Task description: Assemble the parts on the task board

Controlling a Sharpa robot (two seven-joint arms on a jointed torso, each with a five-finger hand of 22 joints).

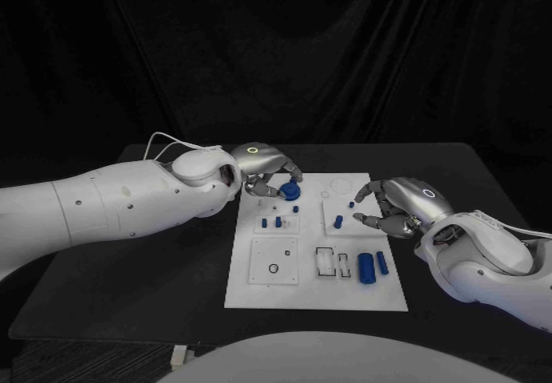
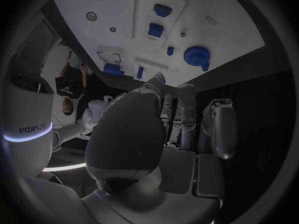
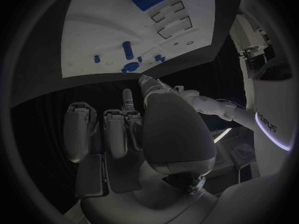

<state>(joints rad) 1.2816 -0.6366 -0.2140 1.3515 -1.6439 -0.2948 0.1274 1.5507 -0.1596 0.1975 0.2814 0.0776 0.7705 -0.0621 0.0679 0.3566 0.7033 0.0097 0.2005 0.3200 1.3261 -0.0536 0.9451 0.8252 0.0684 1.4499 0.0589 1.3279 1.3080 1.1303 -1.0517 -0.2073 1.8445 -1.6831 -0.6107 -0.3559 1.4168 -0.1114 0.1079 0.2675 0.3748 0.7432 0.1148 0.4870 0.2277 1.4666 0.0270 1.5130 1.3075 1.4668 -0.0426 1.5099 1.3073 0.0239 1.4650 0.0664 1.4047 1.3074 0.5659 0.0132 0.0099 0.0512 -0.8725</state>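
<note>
The white task board [image 1: 317, 283] lies mid-table, also in the left wrist view [image 2: 112, 5] and the right wrist view [image 3: 93, 40]. A round blue part [image 1: 289, 191] lies near the board's far left corner. My left hand [image 1: 262, 171] hovers over it, fingers apart; the left wrist view shows the round part [image 2: 197, 56] flat on the board, clear of the fingertips [image 2: 159, 79]. My right hand [image 1: 391, 209] hangs over the board's right edge, holding nothing. Small blue pegs [image 1: 278, 222] stand mid-board, and a blue cylinder [image 1: 364, 266] lies at the near right.
Empty slots [image 1: 327, 262] and a ring outline [image 1: 273, 268] mark the board's near half. A thin blue bar [image 1: 382, 262] lies beside the cylinder. The black table [image 1: 150, 271] stretches bare to the left of the board.
</note>
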